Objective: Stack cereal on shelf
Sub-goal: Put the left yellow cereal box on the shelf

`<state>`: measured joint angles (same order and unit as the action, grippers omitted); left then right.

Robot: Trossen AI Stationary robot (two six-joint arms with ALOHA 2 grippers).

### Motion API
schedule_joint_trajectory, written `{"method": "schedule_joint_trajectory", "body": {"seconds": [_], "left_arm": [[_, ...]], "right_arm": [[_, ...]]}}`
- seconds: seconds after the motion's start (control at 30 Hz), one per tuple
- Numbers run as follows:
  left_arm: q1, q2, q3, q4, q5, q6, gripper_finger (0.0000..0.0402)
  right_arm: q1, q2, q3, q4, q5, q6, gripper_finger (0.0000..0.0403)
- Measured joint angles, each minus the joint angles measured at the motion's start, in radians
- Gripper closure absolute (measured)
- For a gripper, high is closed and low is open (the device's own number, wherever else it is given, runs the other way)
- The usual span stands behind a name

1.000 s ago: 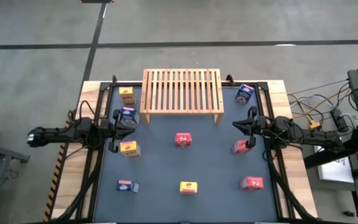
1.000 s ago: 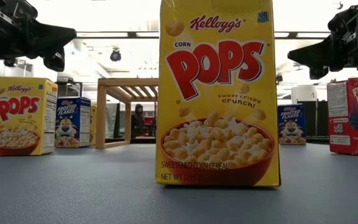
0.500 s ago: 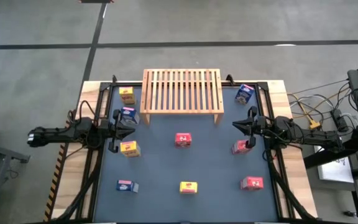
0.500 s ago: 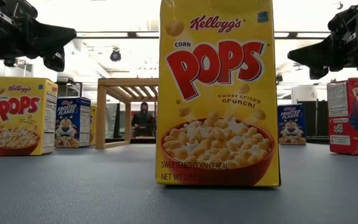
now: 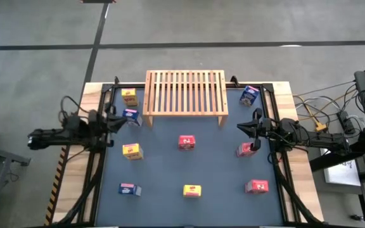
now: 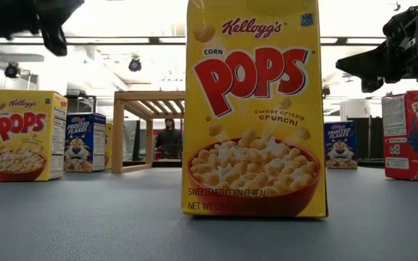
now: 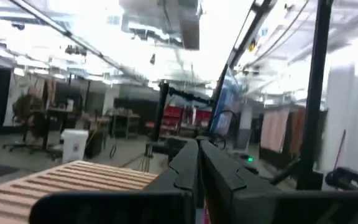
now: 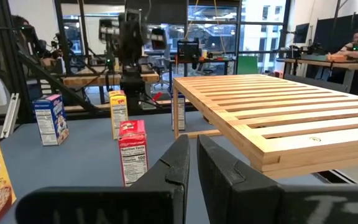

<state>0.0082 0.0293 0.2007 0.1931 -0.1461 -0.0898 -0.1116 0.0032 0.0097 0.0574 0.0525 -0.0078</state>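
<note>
The table (image 5: pixel 170 183) has a dark mat framed in black rail, and the wooden shelf (image 5: pixel 185 92) stands at its far edge, its slatted top bare and free of boxes, so by the look of it no stacking has been done yet. The nine cereal boxes stand upright and well apart across the mat, probably spread that way so each can be reached on its own: a yellow box (image 5: pixel 129 96) and a blue box (image 5: pixel 132 116) to the left of the shelf, another blue box (image 5: pixel 249 95) to its right, a red box (image 5: pixel 187 142) in the middle, a yellow one (image 5: pixel 132 151) and a red one (image 5: pixel 246 149) at either side, and a blue (image 5: pixel 128 189), a yellow (image 5: pixel 192 190) and a red (image 5: pixel 257 186) along the near edge. The left gripper (image 5: pixel 114 120) is lifted above the mat just beside the blue box near the shelf's left leg, its fingers (image 7: pixel 185 168) pressed narrowly together and holding nothing; that seems a start toward that box. The right gripper (image 5: pixel 252 130) waits above the red box at the right side, its fingers (image 8: pixel 178 163) likewise close together and empty.
</note>
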Motion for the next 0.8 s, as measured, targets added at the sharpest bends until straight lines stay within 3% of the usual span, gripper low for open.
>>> {"method": "schedule_joint_trajectory", "body": {"seconds": [0.17, 0.47, 0.67, 0.8], "left_arm": [[0.000, 0.151, 0.282, -0.329, -0.111, -0.009, 0.0402], [0.000, 0.604, 0.821, -0.952, -0.256, -0.085, 0.0402], [-0.005, 0.899, 1.122, -1.414, -0.218, -0.179, 0.0402], [-0.023, 1.042, 1.205, -1.665, -0.192, -0.265, 0.0402]], "right_arm": [[0.000, 0.000, 0.000, 0.000, 0.000, 0.000, 0.0380], [0.000, 0.000, 0.000, 0.000, 0.000, 0.000, 0.0380], [0.000, 0.000, 0.000, 0.000, 0.000, 0.000, 0.0380], [0.000, 0.000, 0.000, 0.000, 0.001, 0.000, 0.0380]]}}
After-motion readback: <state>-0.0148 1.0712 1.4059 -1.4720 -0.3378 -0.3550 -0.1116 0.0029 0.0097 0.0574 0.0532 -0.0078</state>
